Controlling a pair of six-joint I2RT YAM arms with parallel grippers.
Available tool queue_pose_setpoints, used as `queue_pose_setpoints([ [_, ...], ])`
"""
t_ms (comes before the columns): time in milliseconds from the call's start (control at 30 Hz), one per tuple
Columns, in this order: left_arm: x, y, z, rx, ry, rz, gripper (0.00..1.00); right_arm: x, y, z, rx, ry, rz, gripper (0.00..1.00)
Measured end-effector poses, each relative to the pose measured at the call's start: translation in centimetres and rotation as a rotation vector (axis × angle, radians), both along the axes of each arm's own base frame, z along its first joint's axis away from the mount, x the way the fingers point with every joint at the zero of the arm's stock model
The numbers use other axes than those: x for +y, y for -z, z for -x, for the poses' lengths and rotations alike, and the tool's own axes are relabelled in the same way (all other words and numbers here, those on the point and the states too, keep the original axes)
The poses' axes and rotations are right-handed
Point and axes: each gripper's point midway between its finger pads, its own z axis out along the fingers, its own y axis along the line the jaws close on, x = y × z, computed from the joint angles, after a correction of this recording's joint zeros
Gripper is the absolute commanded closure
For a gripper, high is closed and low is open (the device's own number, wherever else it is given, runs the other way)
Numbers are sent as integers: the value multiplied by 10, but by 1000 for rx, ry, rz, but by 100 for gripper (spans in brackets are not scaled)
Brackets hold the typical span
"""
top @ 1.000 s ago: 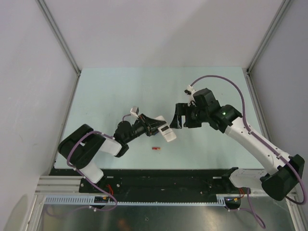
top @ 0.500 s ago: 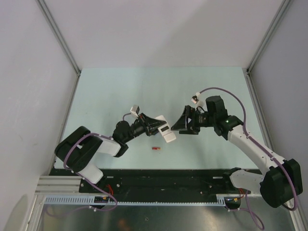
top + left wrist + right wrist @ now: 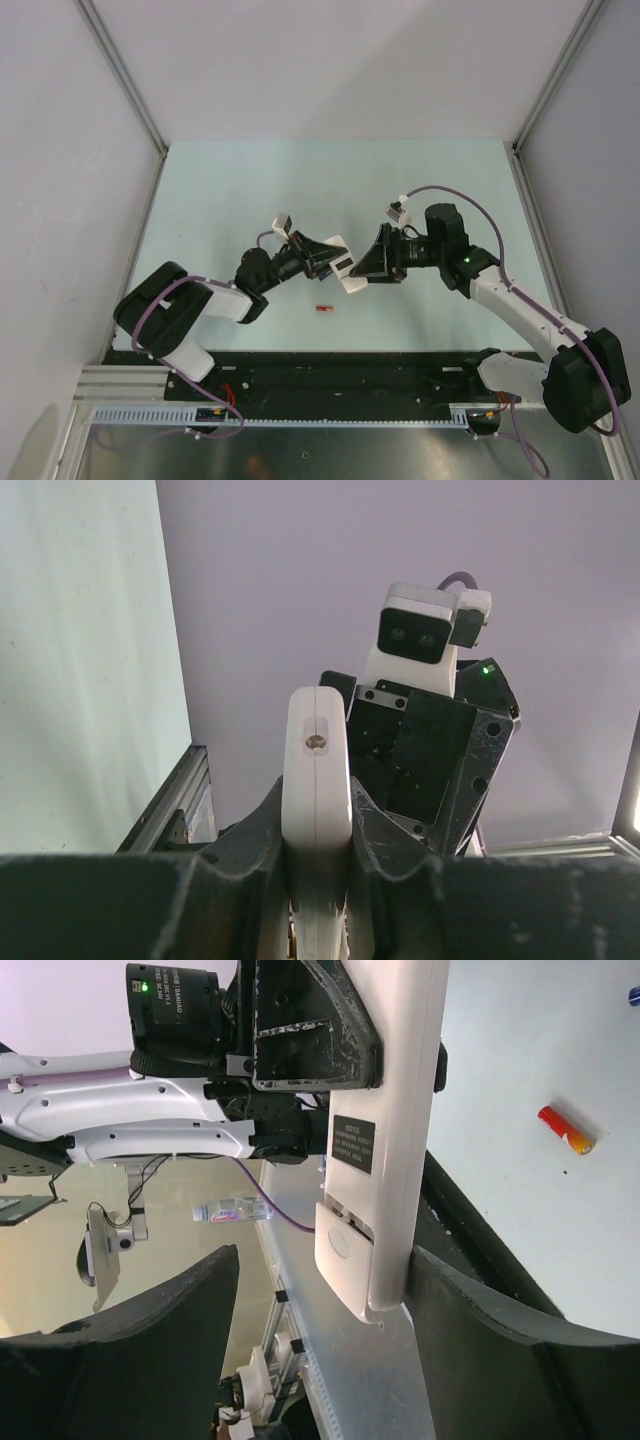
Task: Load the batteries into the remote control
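Observation:
My left gripper point(image 3: 326, 258) is shut on the white remote control point(image 3: 343, 268) and holds it above the table; in the left wrist view the remote point(image 3: 318, 770) stands edge-on between my fingers. My right gripper point(image 3: 366, 266) is open, its jaws on either side of the remote's free end. In the right wrist view the remote's plain back point(image 3: 375, 1150) shows a dark label and a battery cover slightly ajar, close against one finger point(image 3: 480, 1345). A red battery point(image 3: 322, 309) lies on the table below, also seen in the right wrist view point(image 3: 565, 1129). A blue battery point(image 3: 635, 997) peeks in at the frame edge.
The pale green table point(image 3: 250, 190) is walled by white panels with metal corner posts point(image 3: 125, 75). A black base rail point(image 3: 330, 375) runs along the near edge.
My right gripper has swung left and turned toward the remote, so its open jaws now bracket the remote's end. My left gripper has kept its hold and lifted the remote slightly.

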Motion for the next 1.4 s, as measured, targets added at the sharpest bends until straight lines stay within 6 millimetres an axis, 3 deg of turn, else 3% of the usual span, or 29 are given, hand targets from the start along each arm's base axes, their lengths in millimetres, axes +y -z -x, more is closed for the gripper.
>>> queue_pose_setpoints([
  [400,-1,-5,3,-16,17,9,100,7,8,10,31,-48,5,42],
  [1400,1,-18,6,-63,15,24,100,8,14,14,66,-63,19,84],
])
